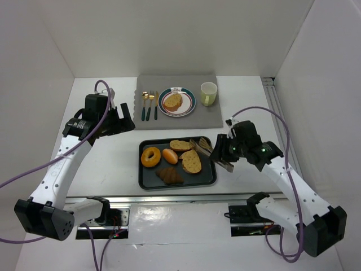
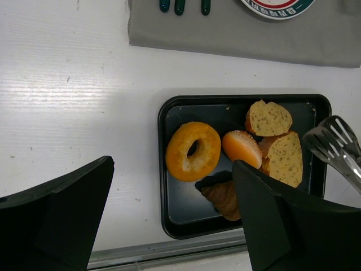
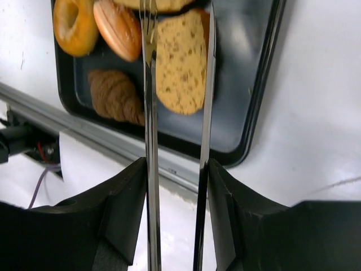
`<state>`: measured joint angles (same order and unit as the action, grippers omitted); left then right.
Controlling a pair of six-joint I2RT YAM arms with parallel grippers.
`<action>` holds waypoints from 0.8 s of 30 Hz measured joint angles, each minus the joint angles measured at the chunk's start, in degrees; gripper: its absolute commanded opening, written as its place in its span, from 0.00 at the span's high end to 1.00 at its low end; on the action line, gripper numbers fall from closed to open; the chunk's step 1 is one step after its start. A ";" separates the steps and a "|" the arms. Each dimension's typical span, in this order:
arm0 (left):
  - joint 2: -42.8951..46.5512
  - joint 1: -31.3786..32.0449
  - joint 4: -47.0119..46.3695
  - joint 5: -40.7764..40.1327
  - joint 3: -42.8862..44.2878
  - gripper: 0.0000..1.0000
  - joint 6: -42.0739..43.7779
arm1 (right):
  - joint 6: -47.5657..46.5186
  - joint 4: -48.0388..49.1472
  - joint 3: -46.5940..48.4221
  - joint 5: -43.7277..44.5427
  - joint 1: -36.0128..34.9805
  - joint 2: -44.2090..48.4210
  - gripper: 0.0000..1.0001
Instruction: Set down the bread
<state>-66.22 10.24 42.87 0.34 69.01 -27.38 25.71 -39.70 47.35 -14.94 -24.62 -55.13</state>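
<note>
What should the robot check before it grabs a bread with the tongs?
1. Tongs held by the right gripper: ok, clamped between its fingers.
2. Tongs open and empty: ok, arms apart.
3. Tongs aimed at a bread slice in the tray: ok, it shows between the arms.
4. Room on the plate: cannot tell, one piece of bread already lies there.
5. Left gripper out of the way: ok, open, left of the tray.

- My bench [image 1: 113,158] is white; the mat [image 1: 208,117] grey.
- The tray [image 1: 206,175] is black.
- The plate [image 1: 192,97] is white, teal-rimmed.
- The bagel [image 1: 150,156] is orange-yellow, the croissant [image 1: 169,175] brown.
- The bread [image 1: 192,161] is tan, dark-speckled.
- My tongs [image 3: 150,141] gleam silver.
</note>
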 measured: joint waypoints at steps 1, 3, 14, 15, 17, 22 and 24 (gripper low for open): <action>0.02 0.02 0.00 -0.02 0.00 0.00 0.00 | 0.20 -0.94 -0.94 -0.57 0.00 1.57 0.45; 0.09 0.07 0.00 -0.04 0.00 0.00 0.00 | 0.37 -2.21 -2.27 -1.55 0.00 3.89 0.43; 0.11 0.46 -0.07 -0.55 0.00 0.00 0.02 | 0.44 -5.77 -5.86 -3.48 0.00 3.56 0.40; 0.11 0.46 -0.07 -0.55 0.00 0.00 0.02 | 0.42 -5.66 -6.01 -3.78 0.00 3.21 0.40; 0.11 0.50 -0.09 -0.55 0.00 0.00 0.00 | 0.44 -5.33 -6.71 -4.81 -0.07 2.62 0.40; 0.11 0.52 -0.09 -0.50 0.00 0.00 0.00 | 0.46 -5.05 -8.52 -8.55 -0.46 2.16 0.40; 0.11 0.52 -0.09 -0.50 0.00 0.00 -0.04 | 0.46 -4.83 -8.52 -9.73 -0.50 2.25 0.40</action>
<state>-66.11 10.76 42.78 -0.16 69.01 -27.42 26.17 -44.53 38.83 -24.67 -25.12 -52.88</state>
